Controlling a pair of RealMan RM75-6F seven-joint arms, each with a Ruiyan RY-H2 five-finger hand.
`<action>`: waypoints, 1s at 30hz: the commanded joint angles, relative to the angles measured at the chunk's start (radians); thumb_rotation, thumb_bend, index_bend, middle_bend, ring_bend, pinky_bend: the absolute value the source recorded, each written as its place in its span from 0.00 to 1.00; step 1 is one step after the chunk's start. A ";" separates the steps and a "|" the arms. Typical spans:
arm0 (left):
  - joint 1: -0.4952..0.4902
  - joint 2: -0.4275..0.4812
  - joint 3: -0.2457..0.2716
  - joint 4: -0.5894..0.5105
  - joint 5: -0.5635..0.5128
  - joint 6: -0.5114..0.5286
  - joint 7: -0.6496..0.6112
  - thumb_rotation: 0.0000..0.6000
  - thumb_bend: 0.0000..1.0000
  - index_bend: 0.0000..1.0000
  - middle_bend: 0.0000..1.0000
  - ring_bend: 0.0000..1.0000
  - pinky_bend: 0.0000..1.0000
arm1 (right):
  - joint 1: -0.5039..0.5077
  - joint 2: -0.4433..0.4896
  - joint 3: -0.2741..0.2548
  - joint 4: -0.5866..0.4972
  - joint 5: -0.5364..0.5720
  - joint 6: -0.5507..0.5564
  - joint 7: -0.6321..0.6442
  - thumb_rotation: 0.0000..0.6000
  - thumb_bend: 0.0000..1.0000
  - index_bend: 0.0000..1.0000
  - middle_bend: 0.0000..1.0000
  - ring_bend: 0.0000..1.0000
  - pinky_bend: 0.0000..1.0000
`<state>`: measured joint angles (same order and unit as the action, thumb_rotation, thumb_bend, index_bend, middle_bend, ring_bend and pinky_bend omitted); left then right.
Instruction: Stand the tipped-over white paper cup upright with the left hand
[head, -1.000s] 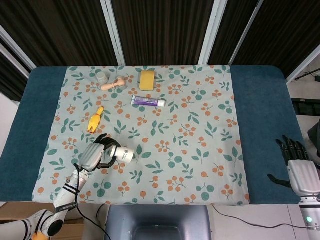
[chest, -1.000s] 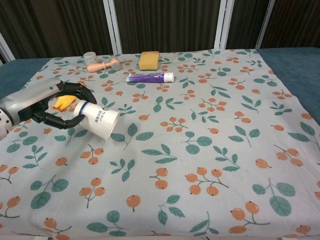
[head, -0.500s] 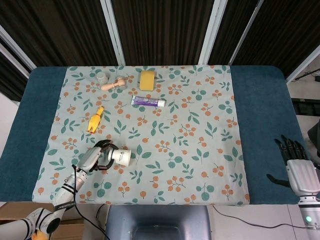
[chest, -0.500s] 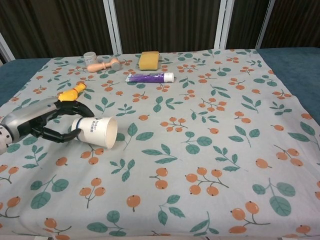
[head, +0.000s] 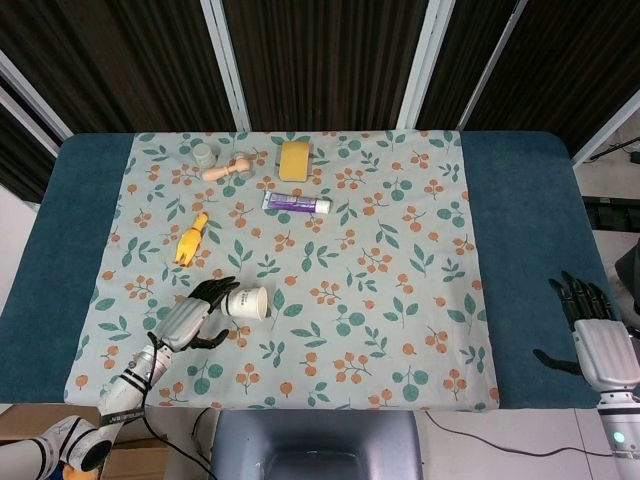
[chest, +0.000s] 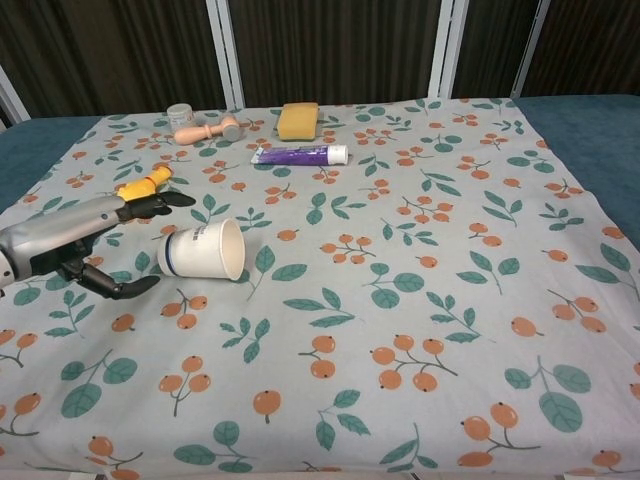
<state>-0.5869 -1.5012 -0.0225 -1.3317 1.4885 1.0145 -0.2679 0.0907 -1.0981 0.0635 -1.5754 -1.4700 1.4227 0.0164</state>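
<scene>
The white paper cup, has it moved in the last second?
Yes. The white paper cup shifted slightly away from the robot, toward the yellow toy, and the left hand no longer grips it.

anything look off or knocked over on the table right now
Yes: the white paper cup lies on its side on the floral cloth, mouth facing right, just past the open left hand. Nothing looks spilled or damaged. The toothpaste tube lies flat.

Sponge (head: 294, 160), toothpaste tube (head: 296, 203), yellow toy (head: 191, 239).
</scene>
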 joint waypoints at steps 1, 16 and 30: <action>-0.019 0.052 -0.012 -0.166 -0.054 -0.030 0.292 1.00 0.36 0.00 0.00 0.00 0.00 | 0.004 -0.003 0.000 0.001 0.003 -0.007 0.000 1.00 0.07 0.00 0.00 0.00 0.00; -0.122 -0.053 -0.142 -0.270 -0.468 -0.091 0.751 1.00 0.35 0.00 0.00 0.00 0.00 | 0.001 -0.001 -0.002 0.013 0.007 -0.008 0.016 1.00 0.07 0.00 0.00 0.00 0.00; -0.200 -0.080 -0.144 -0.231 -0.619 -0.081 0.869 1.00 0.35 0.00 0.02 0.00 0.00 | 0.008 0.003 -0.004 0.022 0.007 -0.022 0.024 1.00 0.07 0.00 0.00 0.00 0.00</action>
<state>-0.7753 -1.5730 -0.1668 -1.5764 0.8865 0.9329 0.5908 0.0986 -1.0952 0.0593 -1.5538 -1.4634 1.4005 0.0403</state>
